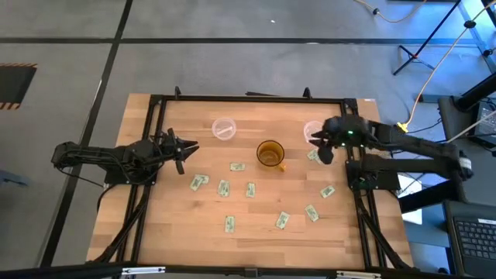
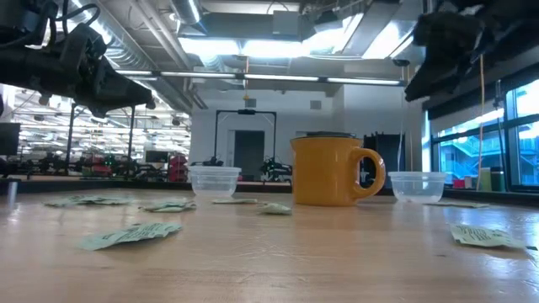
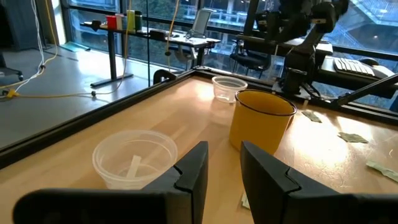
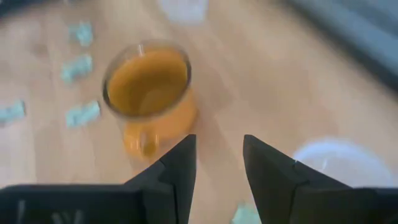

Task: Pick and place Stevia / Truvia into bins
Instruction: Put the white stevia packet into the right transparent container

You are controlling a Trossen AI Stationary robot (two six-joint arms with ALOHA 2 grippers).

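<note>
Ten-odd flat white-green Stevia packets [image 1: 224, 187] across bare wood.

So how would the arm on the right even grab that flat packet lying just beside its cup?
Probably straight from above. The packet lies flat on the table, with no raised part to hold, so the right gripper, hovering near the clear cup, would likely straddle its narrow width and pinch the long edges.

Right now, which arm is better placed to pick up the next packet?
Probably the right. The right gripper hangs open by the right-hand cup, with a packet just beside it. The left gripper, also open and empty, sits farther from its nearest packet.
</note>
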